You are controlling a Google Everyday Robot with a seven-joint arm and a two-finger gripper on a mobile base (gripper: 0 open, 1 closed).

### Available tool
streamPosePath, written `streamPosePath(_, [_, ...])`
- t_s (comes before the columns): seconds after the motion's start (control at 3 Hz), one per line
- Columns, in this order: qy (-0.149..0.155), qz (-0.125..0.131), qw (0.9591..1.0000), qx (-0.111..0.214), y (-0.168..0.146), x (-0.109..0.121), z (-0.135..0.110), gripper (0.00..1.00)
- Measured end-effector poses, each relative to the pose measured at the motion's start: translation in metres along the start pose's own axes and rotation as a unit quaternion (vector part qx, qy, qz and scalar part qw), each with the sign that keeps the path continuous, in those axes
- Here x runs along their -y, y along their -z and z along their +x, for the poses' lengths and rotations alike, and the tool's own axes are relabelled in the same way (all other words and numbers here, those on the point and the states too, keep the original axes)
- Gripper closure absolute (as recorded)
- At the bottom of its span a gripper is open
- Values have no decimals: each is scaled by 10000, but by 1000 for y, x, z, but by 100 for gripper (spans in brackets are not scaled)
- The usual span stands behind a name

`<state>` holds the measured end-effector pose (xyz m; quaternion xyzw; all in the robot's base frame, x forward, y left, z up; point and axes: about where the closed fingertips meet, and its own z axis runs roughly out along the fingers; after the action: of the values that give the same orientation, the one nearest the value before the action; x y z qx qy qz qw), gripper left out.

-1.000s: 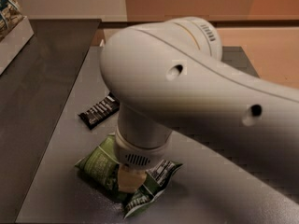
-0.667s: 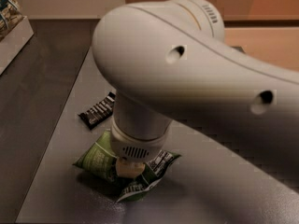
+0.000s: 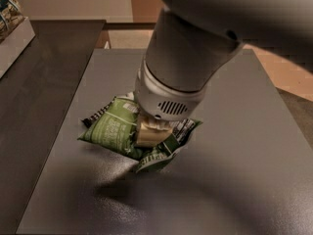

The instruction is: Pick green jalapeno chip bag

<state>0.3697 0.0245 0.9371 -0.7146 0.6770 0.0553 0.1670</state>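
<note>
The green jalapeno chip bag (image 3: 113,129) is a crinkly green foil bag with white print, at the centre-left of the grey table (image 3: 234,170). My gripper (image 3: 149,133) comes down at a tilt from the big white arm and is shut on the bag's middle. The foil crumples up around a beige finger (image 3: 146,131). The bag's right edge curls upward and a shadow lies under it. The wrist hides the bag's far part.
A small black wrapped bar (image 3: 94,116) pokes out from behind the bag's left side. A white bin (image 3: 14,40) with packets stands at the far left on a darker counter (image 3: 44,82). The table's left edge is near the bag.
The arm has moved and now fills the top right. The bag crumples more tightly around the finger, and the bag now hides part of the black bar.
</note>
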Motion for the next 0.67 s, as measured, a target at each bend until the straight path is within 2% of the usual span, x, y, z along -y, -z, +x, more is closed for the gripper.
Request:
streamPosePath(0.33, [349,297,9989,137,48,24,1,100])
streamPosePath(0.67, [609,549,9966,122,90,39,3,100])
